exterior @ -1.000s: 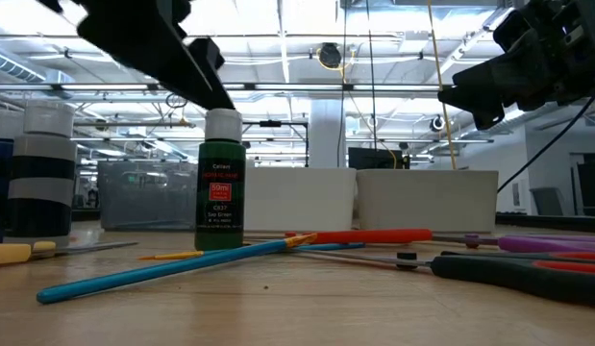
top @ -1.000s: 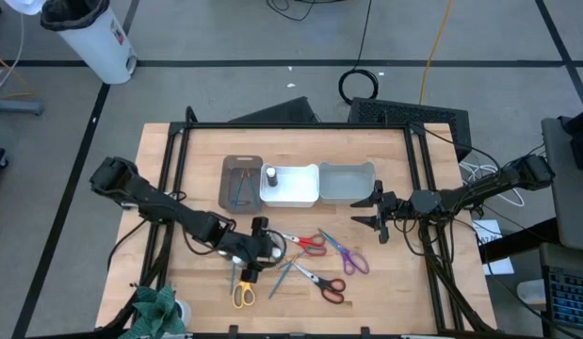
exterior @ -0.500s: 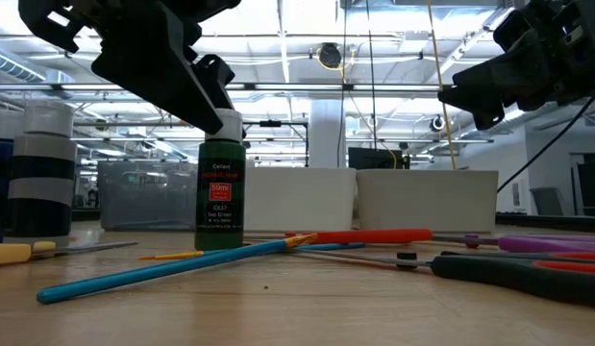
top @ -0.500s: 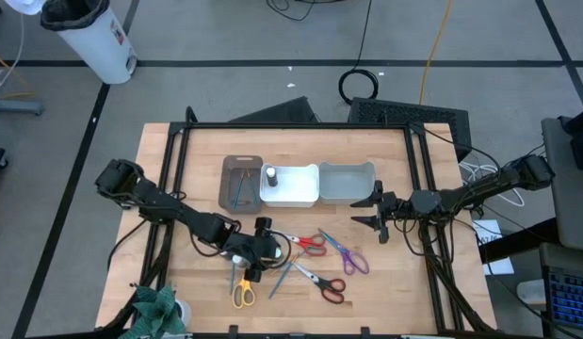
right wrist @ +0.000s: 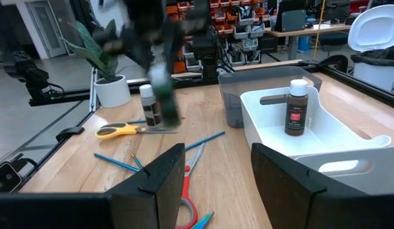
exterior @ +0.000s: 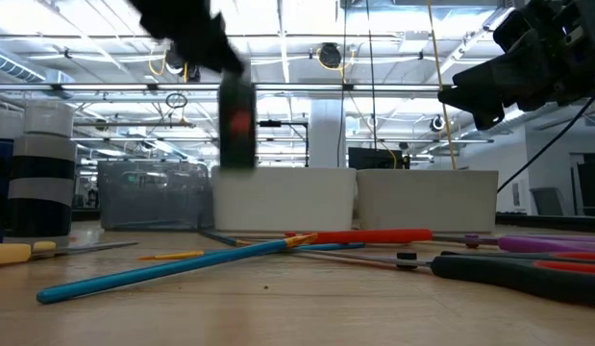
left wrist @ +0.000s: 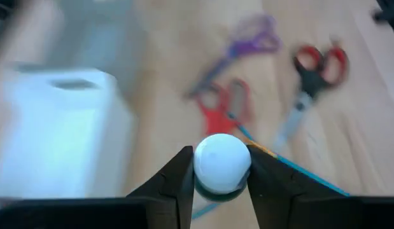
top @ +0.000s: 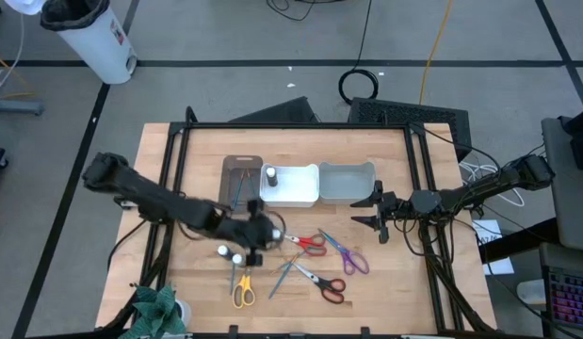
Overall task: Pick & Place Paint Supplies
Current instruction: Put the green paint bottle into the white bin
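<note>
A: What does the left gripper have?
B: Its fingers are clamped on a white-capped green bottle, lifted clear of the wooden table and blurred in the low view.

A: What lies nearest the front edge?
B: Yellow scissors, with black-and-red scissors at their three o'clock and two more bottles just past them. Teal brushes sit between.

A: Farther back?
B: Red scissors and purple scissors, then the brown bin, the white bin holding one bottle, and the grey bin.

A: The right gripper?
B: Spread apart, holding nothing, hovering at the grey bin's four o'clock.
</note>
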`<action>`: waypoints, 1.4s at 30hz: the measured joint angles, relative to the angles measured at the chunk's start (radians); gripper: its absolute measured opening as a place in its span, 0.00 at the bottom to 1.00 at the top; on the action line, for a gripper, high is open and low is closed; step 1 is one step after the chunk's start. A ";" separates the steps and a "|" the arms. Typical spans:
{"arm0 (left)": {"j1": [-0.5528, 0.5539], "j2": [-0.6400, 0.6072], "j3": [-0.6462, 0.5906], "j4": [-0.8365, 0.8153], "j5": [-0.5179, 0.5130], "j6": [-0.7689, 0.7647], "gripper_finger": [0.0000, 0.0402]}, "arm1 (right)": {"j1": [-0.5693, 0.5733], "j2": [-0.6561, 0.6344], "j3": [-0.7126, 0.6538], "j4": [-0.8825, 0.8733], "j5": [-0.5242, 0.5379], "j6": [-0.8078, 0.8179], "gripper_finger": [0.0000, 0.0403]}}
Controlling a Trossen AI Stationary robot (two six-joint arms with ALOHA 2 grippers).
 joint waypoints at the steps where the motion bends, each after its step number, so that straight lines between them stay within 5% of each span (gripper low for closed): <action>1: 0.008 -0.032 0.007 -0.024 -0.017 0.013 0.29 | 0.000 0.000 0.000 0.000 0.000 0.000 0.42; 8: 0.097 -0.267 0.012 -0.046 -0.046 0.110 0.29 | 0.000 0.000 0.000 0.005 0.000 0.000 0.42; 14: 0.232 -0.336 -0.088 -0.051 -0.039 0.071 0.29 | 0.000 0.000 0.000 0.002 0.000 0.000 0.42; 23: 0.383 -0.333 -0.306 0.231 0.075 0.041 0.29 | 0.000 0.000 0.000 0.000 0.000 0.000 0.42; 42: 0.428 -0.108 -0.334 0.292 0.100 0.015 0.29 | 0.000 0.000 0.000 0.004 0.000 0.000 0.42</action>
